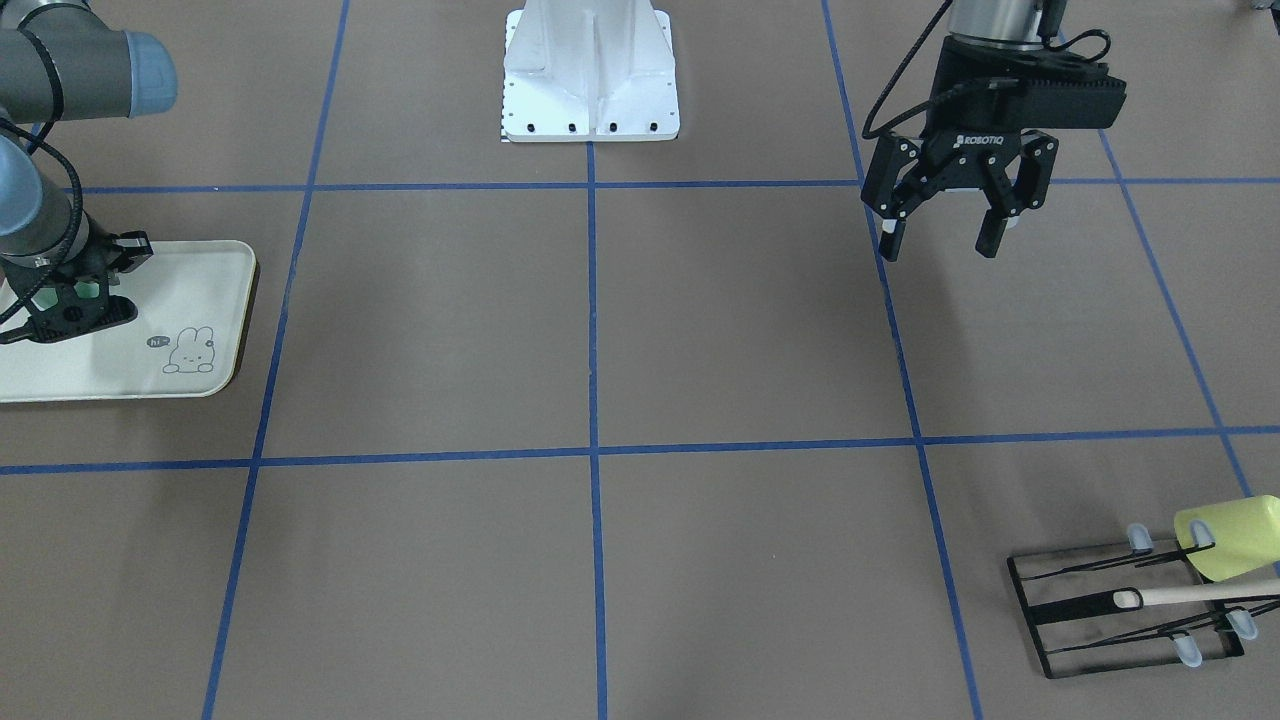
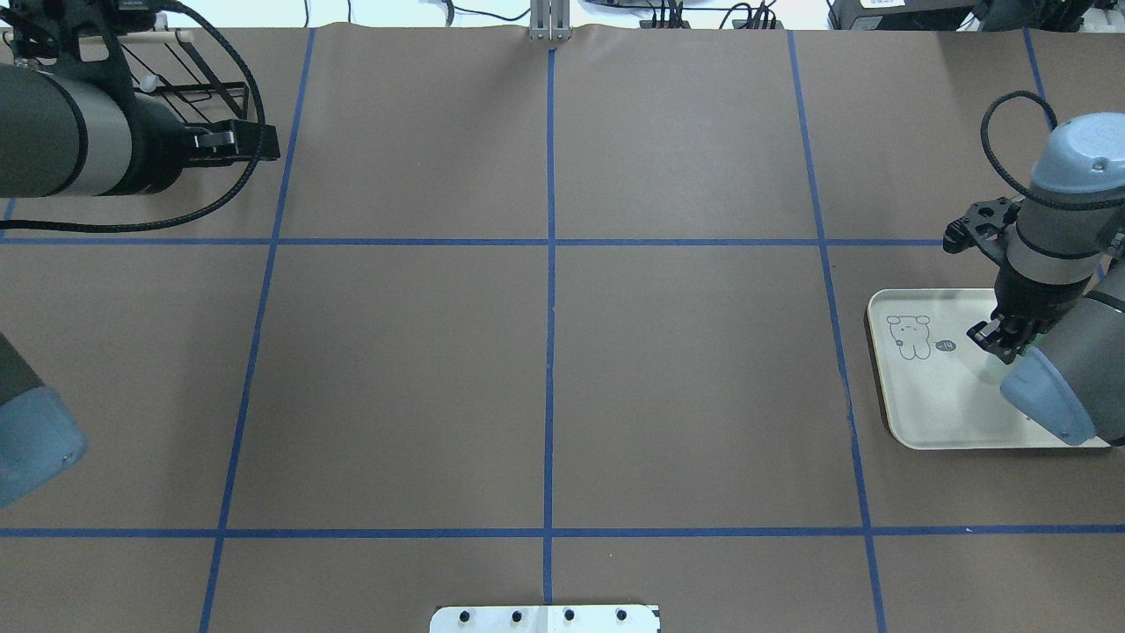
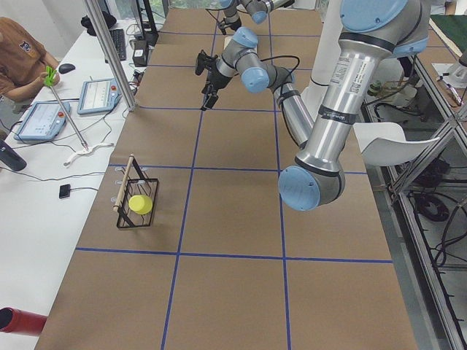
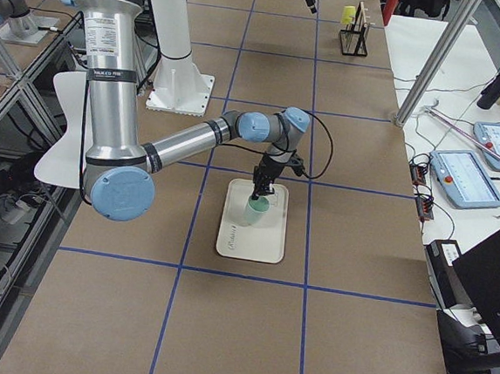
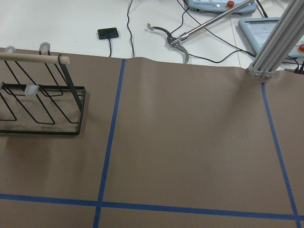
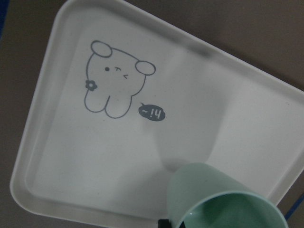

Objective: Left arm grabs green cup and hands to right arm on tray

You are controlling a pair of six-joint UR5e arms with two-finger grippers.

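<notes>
Green cup [image 6: 223, 199]: pinched in the right claw over the tray, tilted. In the wrist view it sits at 5 o'clock of the bunny drawing [image 6: 114, 83], its rim cut by the frame bottom. Cannot tell if the base touches the tray.
Right claw [image 4: 257, 194]: closed on the green cup. Overhead it is mostly hidden by its own arm.
Tray [image 1: 205, 275]: at 3 o'clock on the desk overhead, far end under the arm.
Left claw [image 1: 940, 245]: spread wide, empty, above the desk at 10 o'clock.
Black wire rack [image 1: 1100, 612]: at 11 o'clock, holding a yellow-green cup [image 1: 1235, 535] on its side, partly cropped.
Desk [image 1: 450, 330]: brown paper, blue tape grid, white base plate [image 1: 590, 75].
Room: white side desk [image 3: 29, 219] with tablets [image 3: 40, 120] and cables. A person [image 3: 18, 58] is half out of frame.
</notes>
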